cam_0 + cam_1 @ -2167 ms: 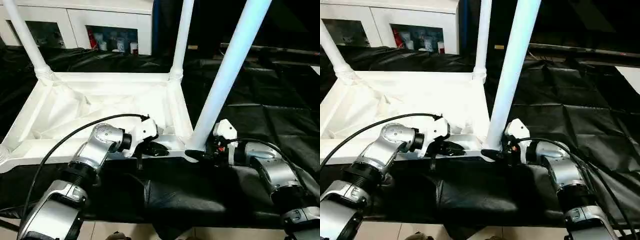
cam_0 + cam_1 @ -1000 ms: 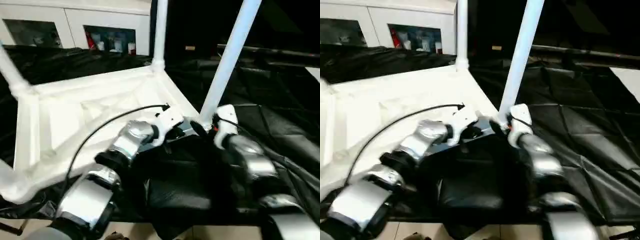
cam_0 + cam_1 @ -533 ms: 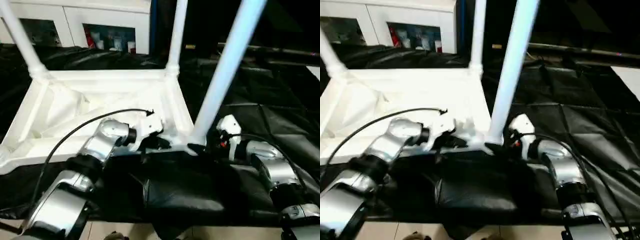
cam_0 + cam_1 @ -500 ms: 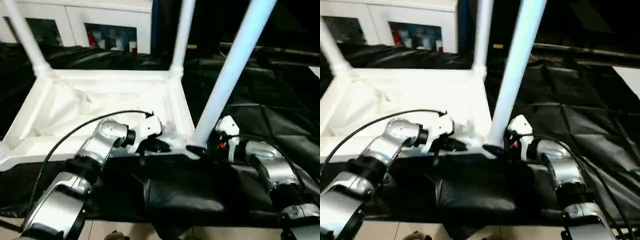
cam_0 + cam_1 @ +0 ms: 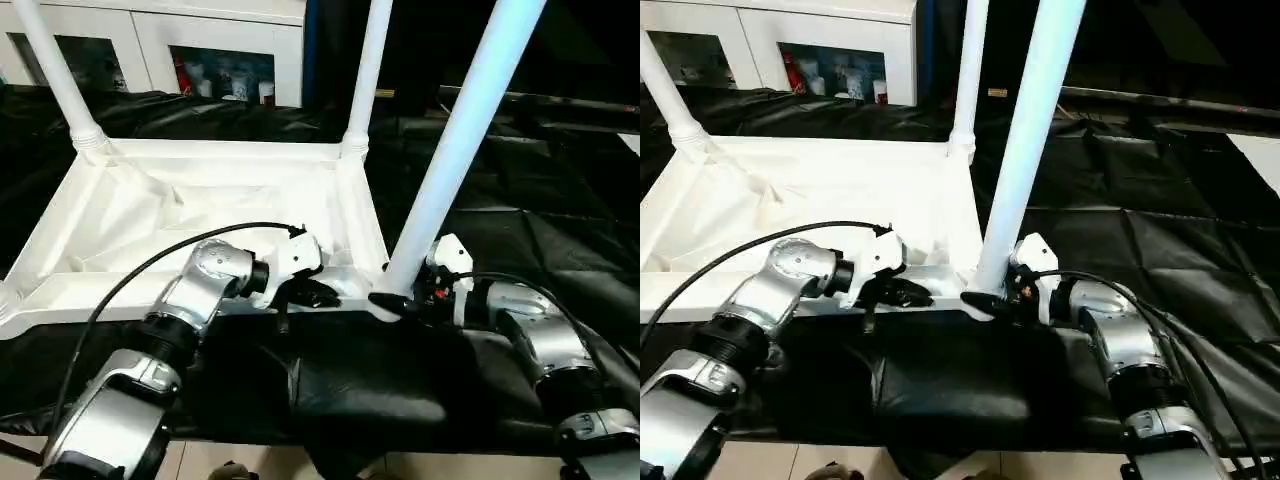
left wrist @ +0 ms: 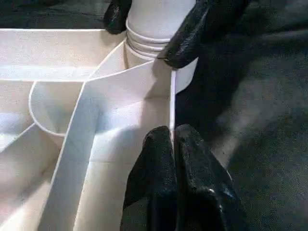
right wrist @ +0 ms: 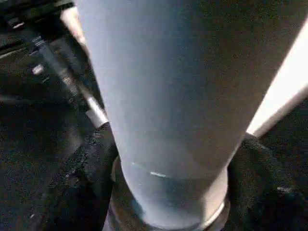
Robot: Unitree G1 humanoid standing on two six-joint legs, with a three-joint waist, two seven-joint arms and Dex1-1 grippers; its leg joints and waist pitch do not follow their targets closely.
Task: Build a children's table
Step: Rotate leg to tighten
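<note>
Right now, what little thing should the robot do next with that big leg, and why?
Probably twist the near leg tighter into its corner socket. The right gripper straddles the leg's base, and the left gripper pinches the tabletop's edge rib to steady it.

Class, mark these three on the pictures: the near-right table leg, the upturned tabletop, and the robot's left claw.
near-right leg (image 5: 455, 150): left eye view, mid-shaft.
tabletop (image 5: 215, 160): left eye view, far rim.
left claw (image 6: 174, 139): left wrist view, fingertips pinching the tabletop's edge.
</note>
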